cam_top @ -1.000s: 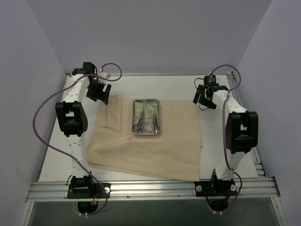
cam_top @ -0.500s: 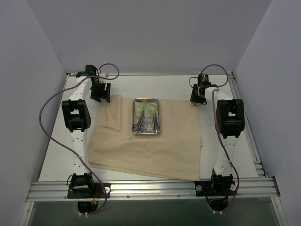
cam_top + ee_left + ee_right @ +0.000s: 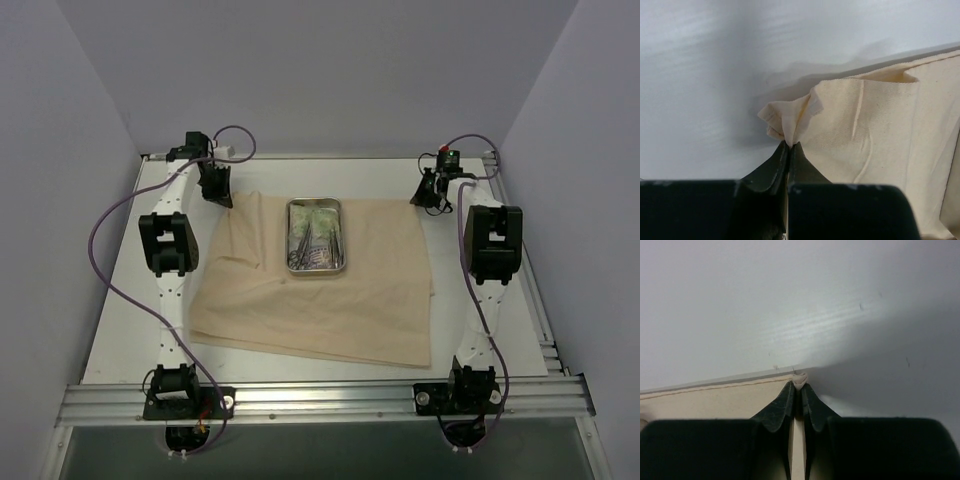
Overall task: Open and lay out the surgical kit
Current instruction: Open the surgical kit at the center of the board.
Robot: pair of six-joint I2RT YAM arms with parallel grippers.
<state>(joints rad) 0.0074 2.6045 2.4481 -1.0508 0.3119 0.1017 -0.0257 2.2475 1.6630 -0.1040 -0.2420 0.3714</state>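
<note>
Beige cloth (image 3: 330, 310) lies spread under one steel tray (image 3: 315, 202); left claw (image 3: 790, 144) and right claw (image 3: 799, 386) each pinch one far corner.

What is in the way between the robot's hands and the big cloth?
Nothing visible. The left gripper and right gripper are each pinched shut on a far corner of the cloth. The steel tray just sits on its middle.

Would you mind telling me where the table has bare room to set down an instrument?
Bare table: the strip between the beige cloth and the back wall, and another between its near edge and the rail. Crowded: the steel tray, and the far corners, pinched by the left gripper and right gripper.
</note>
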